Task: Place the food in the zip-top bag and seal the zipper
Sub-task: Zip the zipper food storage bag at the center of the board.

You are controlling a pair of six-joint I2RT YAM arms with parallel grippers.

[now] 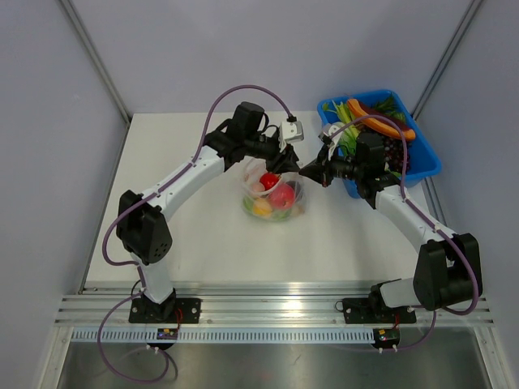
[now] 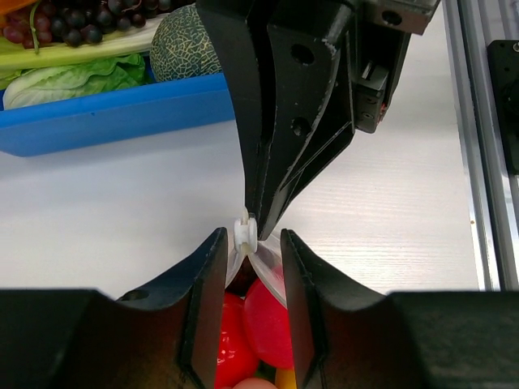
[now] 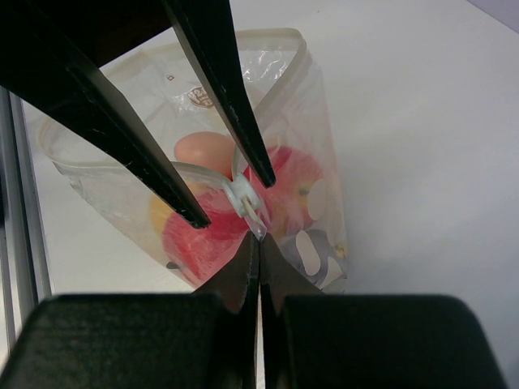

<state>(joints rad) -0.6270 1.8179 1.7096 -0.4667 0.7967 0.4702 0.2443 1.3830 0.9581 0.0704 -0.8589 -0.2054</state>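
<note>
One zipper inside left pincer

No words or numbers can be read. The bag carries a small dark printed mark near its top edge, too blurred to make out.

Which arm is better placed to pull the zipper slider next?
Left. The left gripper has open jaws straddling the white slider; the right gripper is shut on the zip-top bag edge, anchoring it.
</note>
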